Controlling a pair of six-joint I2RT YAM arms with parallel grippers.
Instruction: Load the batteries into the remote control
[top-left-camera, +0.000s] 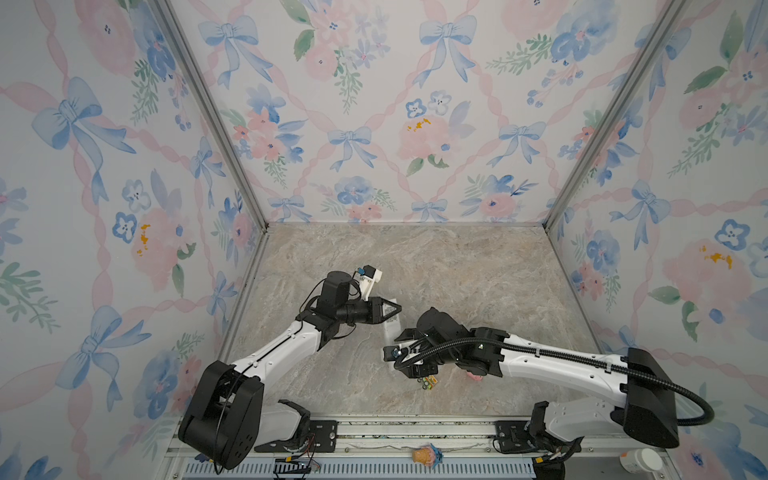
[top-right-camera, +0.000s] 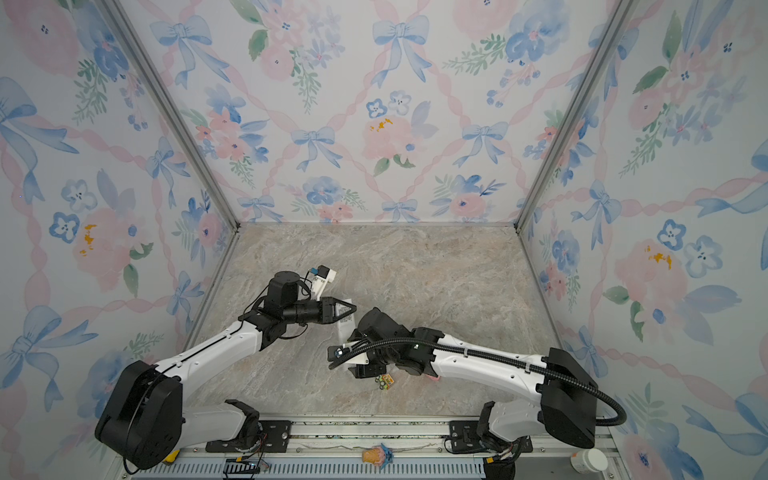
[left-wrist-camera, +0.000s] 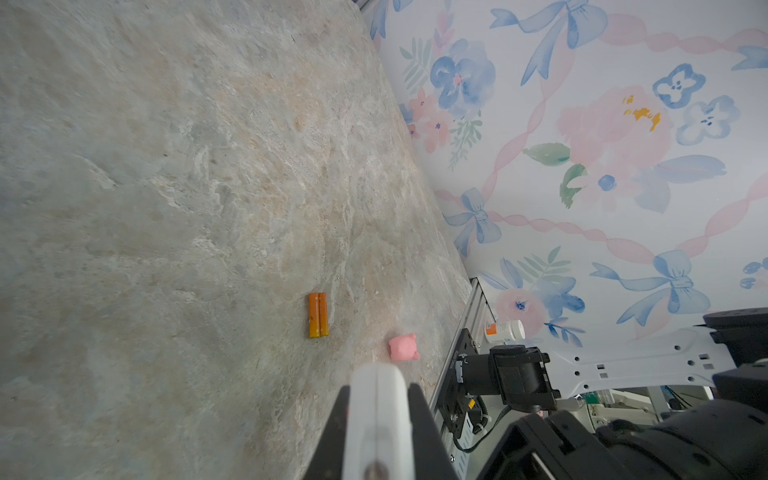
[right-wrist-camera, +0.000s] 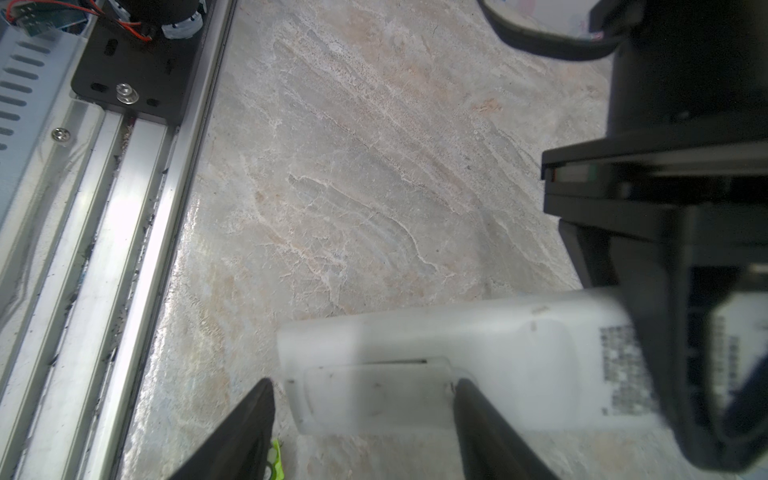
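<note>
Two grippers meet centrally at the remote control (right-wrist-camera: 457, 345); the left gripper (top-left-camera: 392, 308) is clamped on its far end, back face up; the right gripper (right-wrist-camera: 363, 384), wide open and empty, straddles the closed battery cover (right-wrist-camera: 374, 395); both batteries (left-wrist-camera: 318, 314) lie together to the right; next, probably, sliding that cover off.

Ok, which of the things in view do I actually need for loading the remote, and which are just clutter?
For the job:
- remote control, back side showing
- two orange batteries, lying side by side

Just lying about:
- pink pig figure
- green-orange toy car
- white bottle
- small orange-and-pink toy
</note>
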